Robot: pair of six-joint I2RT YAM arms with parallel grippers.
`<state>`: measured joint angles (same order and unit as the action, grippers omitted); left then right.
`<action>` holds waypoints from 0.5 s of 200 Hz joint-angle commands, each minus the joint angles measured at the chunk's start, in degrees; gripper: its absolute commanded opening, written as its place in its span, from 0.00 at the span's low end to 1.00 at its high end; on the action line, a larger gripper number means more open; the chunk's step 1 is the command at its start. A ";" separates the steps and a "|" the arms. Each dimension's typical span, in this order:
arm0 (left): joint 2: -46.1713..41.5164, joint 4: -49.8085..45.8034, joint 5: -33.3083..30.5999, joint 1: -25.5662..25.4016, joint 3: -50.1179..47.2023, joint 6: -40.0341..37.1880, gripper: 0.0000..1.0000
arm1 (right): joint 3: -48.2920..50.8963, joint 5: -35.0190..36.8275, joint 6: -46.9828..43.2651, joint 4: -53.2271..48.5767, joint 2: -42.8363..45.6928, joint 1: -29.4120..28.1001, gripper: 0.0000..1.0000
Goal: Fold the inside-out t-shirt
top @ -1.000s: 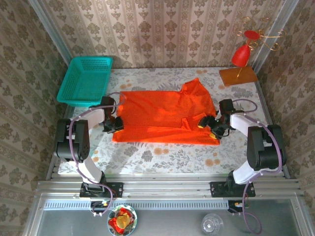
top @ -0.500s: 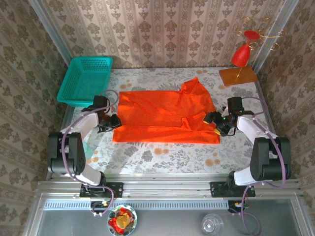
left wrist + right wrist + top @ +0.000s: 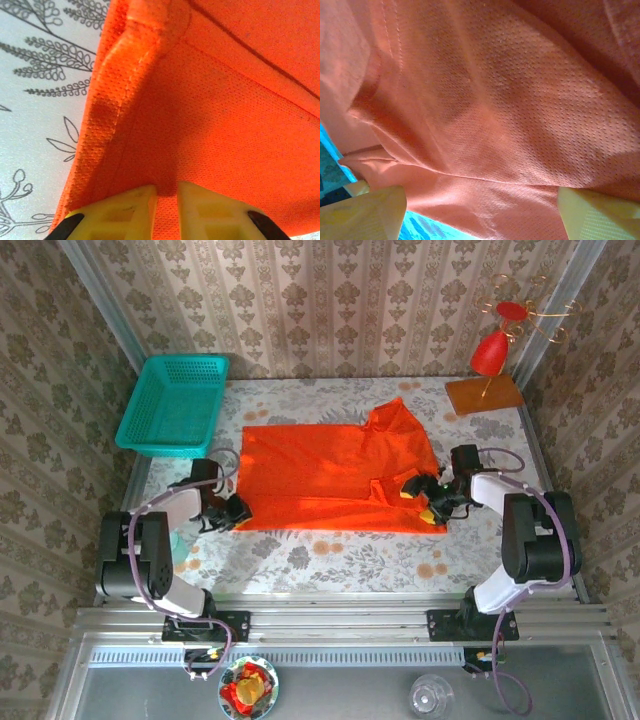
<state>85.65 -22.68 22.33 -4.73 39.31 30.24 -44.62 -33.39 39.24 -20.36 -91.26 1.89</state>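
Reaching with the left hand, fingers nearly closed over the near-left corner of the inside-out t-shirt, probably to secure that edge for lifting. Straddling with the right hand, jaws wide over the near-right cloth beside the sleeve, nothing clamped, seemingly lining up a matching grip. Spread flat across the middle of the counter, hence graspable at both near corners.

Beige damask wallpaper lines the three walls closing in a table covered in a pale floral print; an aluminium rail runs along its near edge; bright light washes the tabletop's far side.
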 commanded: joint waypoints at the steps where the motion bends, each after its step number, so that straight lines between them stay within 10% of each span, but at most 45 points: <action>1: -1.77 -0.44 -2.38 0.51 -5.27 4.27 0.21 | 5.20 3.87 4.58 -0.56 1.05 0.04 0.82; 100: -26.84 -10.58 -4.09 -0.27 -15.54 12.80 0.16 | 17.98 5.87 8.19 -7.00 20.07 -1.01 0.82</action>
<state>63.96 -25.52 20.38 -4.47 24.32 40.03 -29.85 -31.62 46.09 -19.40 -74.46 1.52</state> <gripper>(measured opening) 0.161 0.818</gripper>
